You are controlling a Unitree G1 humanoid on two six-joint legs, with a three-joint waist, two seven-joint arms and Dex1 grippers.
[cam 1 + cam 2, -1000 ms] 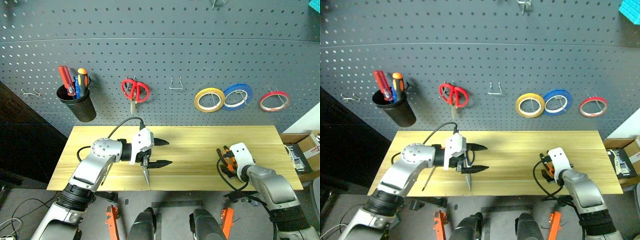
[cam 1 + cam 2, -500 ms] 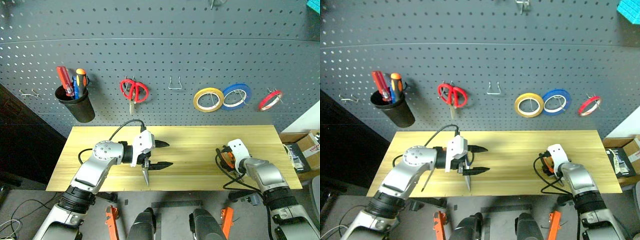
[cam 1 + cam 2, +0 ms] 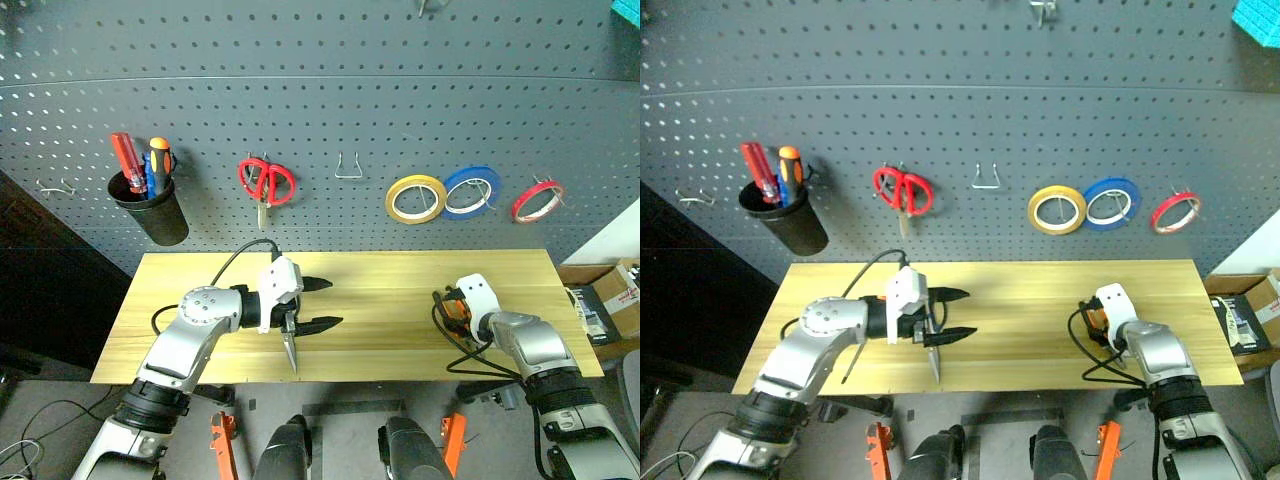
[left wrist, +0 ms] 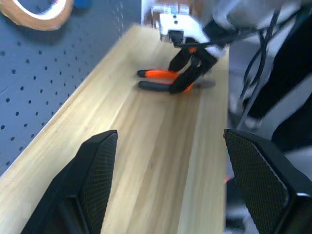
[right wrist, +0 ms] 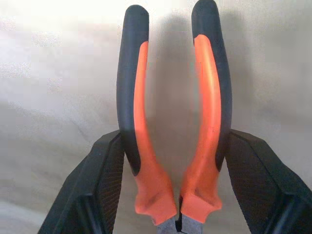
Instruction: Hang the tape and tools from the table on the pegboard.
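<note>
On the far left of the pegboard (image 3: 330, 80) hangs a black cup (image 3: 150, 208) holding a red and an orange-topped screwdriver. Below it, over the left half of the table (image 3: 390, 335), the left gripper (image 3: 318, 304) hovers pointing toward the right, its two black fingers apart with nothing between them; steel scissors (image 3: 290, 345) lie on the wood just under it, blades toward the near edge. Red-handled scissors (image 3: 267, 182) hang above, then an empty wire hook (image 3: 348, 167), a yellow roll (image 3: 417, 199), a blue roll (image 3: 474, 191) and the red tape (image 3: 537, 201) on its peg. At the table's right end, the right gripper (image 5: 173, 161) has its fingers against both outer sides of the orange-and-black pliers (image 5: 173, 107), which lie flat on the wood; whether it is pressing them tight I cannot tell.
</note>
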